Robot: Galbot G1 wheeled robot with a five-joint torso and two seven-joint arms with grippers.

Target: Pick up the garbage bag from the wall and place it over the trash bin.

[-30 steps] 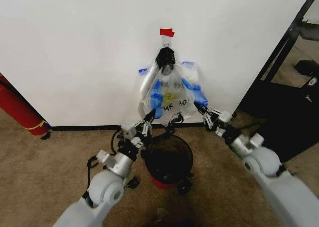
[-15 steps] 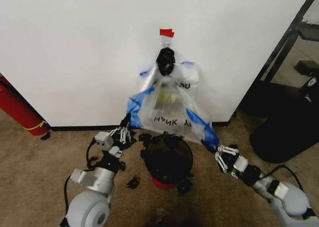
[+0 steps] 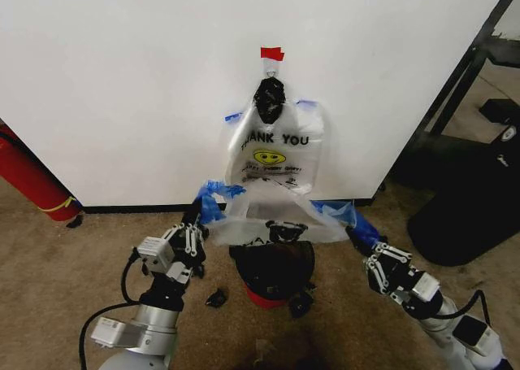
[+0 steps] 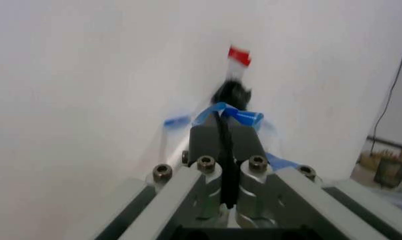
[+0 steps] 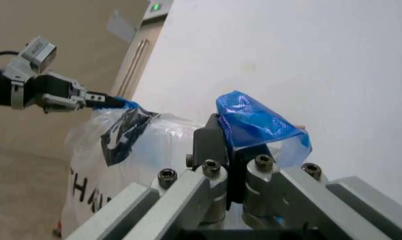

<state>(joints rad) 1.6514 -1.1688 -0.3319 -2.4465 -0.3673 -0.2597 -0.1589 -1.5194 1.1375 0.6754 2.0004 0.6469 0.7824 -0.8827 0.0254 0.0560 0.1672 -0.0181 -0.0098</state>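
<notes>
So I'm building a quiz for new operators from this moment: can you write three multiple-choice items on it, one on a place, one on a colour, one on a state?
1. Where is the garbage bag held?
A. Above the trash bin
B. Flat on the carpet
C. Behind the red cylinder

2. What colour are the handles that the pincers grip?
A. Green
B. Blue
C. Black

3. What are the two pincers doing?
A. Both open
B. One shut on the bag
C. Both shut on the bag

Answers: 1 A, the bag is stretched just over the bin by the wall. 2 B, blue plastic bunches at the left pincer and right pincer. 3 C, each wrist view shows closed fingers pinching blue plastic.
</notes>
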